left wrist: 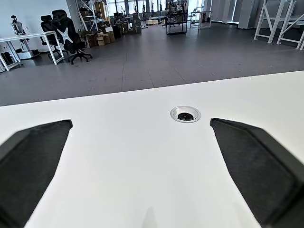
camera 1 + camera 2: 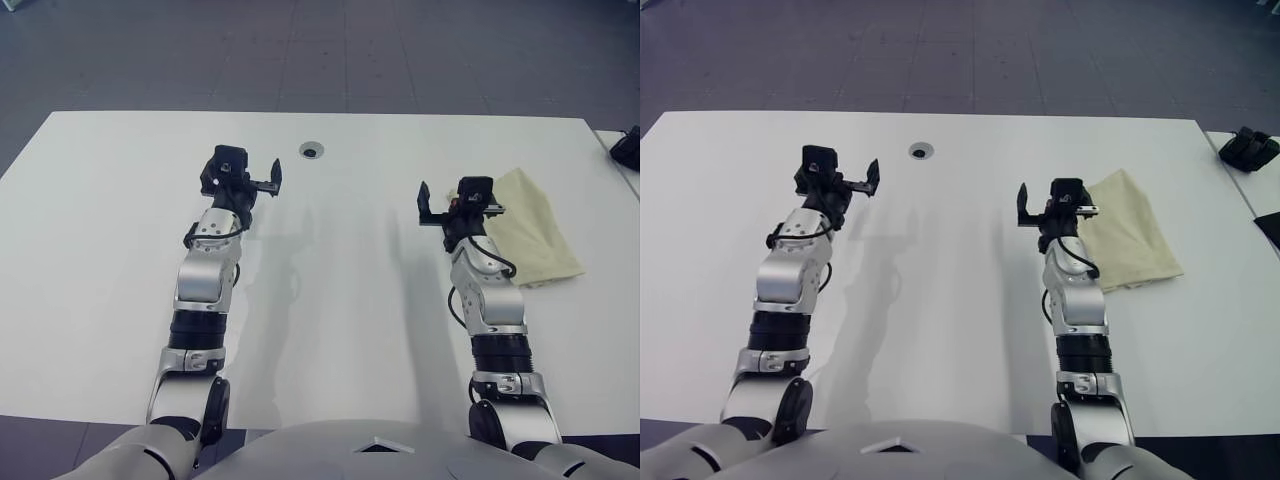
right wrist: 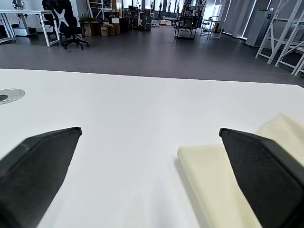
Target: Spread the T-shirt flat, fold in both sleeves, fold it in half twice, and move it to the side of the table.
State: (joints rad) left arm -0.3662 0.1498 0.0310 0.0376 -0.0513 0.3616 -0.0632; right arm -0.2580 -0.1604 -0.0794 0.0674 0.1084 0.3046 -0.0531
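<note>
The T-shirt (image 2: 530, 225) lies close to the right edge of the table (image 2: 330, 300), a pale yellow cloth folded small, its outline not quite square; lying there, it looks already set aside. The right pincer (image 2: 457, 205) hovers just beside the shirt's inner edge, released and empty. The left pincer (image 2: 243, 178), also spread wide and holding nothing, hangs nearer the far edge by the cable hole (image 2: 312, 150), seemingly just parked
</note>
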